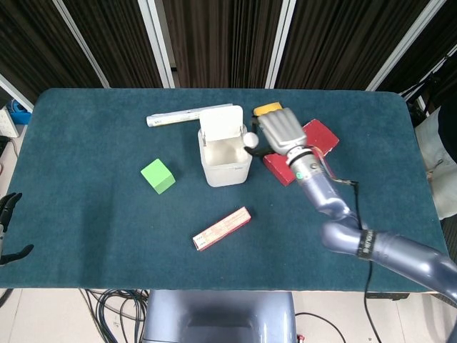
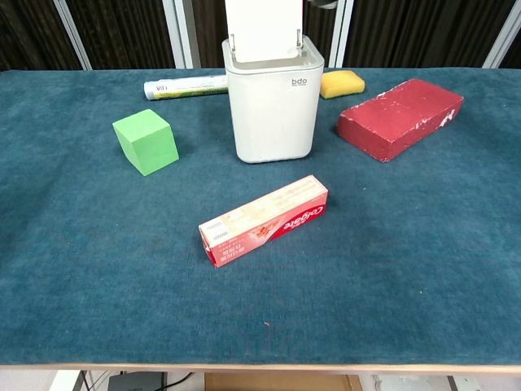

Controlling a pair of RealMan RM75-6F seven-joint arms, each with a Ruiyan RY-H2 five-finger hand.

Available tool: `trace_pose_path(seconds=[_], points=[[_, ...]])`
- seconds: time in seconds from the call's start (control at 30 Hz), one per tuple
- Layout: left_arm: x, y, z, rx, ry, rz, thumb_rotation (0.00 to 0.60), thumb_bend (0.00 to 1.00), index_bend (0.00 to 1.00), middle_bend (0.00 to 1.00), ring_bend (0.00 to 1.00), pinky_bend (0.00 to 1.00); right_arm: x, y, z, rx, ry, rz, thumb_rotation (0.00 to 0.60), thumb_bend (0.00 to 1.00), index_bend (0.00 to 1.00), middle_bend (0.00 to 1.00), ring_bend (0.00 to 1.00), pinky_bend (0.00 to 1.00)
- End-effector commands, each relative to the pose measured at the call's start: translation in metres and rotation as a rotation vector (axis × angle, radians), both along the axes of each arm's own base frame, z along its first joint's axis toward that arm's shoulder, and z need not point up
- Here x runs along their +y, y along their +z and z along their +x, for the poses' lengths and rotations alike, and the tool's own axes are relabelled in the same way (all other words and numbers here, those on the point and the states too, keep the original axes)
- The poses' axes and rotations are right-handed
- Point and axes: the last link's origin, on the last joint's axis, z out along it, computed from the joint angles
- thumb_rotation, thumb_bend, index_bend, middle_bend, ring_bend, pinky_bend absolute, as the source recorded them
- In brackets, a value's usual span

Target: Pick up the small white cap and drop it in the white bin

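Observation:
The small white cap (image 1: 250, 138) is pinched at the fingertips of my right hand (image 1: 283, 131), which is raised over the table. The cap hangs just above the right rim of the white bin (image 1: 226, 170). The bin's lid stands upright at the back and its inside shows open from above. In the chest view the bin (image 2: 273, 114) stands at the centre back, and the hand is almost wholly above the frame. My left hand (image 1: 8, 227) shows only at the far left edge, off the table, its fingers apart and holding nothing.
A red brick (image 1: 325, 137) lies right of the bin, partly under my right forearm. A yellow sponge (image 1: 265, 108) and a white tube (image 1: 171, 117) lie behind the bin. A green cube (image 1: 158, 176) sits to its left, and a toothpaste box (image 1: 222, 228) in front.

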Motion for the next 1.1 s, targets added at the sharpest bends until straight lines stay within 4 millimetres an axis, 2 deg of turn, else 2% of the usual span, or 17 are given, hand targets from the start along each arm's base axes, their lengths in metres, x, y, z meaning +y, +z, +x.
trace_pose_path(seconds=[0.03,0.2,0.43,0.53,0.73,0.93,1.1], points=[[0.000,0.000,0.000,-0.002,-0.001,-0.003,0.600,0.16,0.11,0.16,0.03,0.00,-0.001,-0.020,0.018,0.021,0.014,0.032,0.600,0.24,0.52,0.89,0.95,0.92],[0.000,0.001,0.001,-0.011,-0.008,-0.009,0.600,0.16,0.11,0.16,0.03,0.00,0.001,-0.044,0.035,0.063,0.026,0.044,0.600,0.23,0.52,0.89,0.95,0.92],[0.000,0.001,0.000,-0.011,-0.010,-0.010,0.600,0.16,0.11,0.16,0.03,0.00,-0.001,-0.058,0.039,0.087,-0.007,0.033,0.600,0.22,0.52,0.89,0.95,0.92],[0.000,0.001,0.000,-0.012,-0.010,-0.010,0.600,0.16,0.11,0.16,0.03,0.00,-0.004,-0.061,0.038,0.093,-0.026,0.025,0.600,0.19,0.51,0.89,0.95,0.92],[0.000,0.001,0.000,-0.012,-0.010,-0.012,0.600,0.16,0.11,0.16,0.03,0.00,-0.005,-0.064,0.034,0.119,-0.063,0.027,0.600,0.09,0.37,0.89,0.95,0.91],[-0.001,0.001,0.000,-0.011,-0.007,-0.013,0.600,0.16,0.11,0.16,0.03,0.00,-0.002,-0.065,0.032,0.140,-0.078,0.050,0.600,0.02,0.34,0.89,0.95,0.91],[0.000,0.001,0.000,-0.009,-0.005,-0.010,0.600,0.16,0.11,0.16,0.03,0.00,-0.003,-0.056,0.033,0.120,-0.074,0.021,0.600,0.06,0.34,0.89,0.95,0.92]])
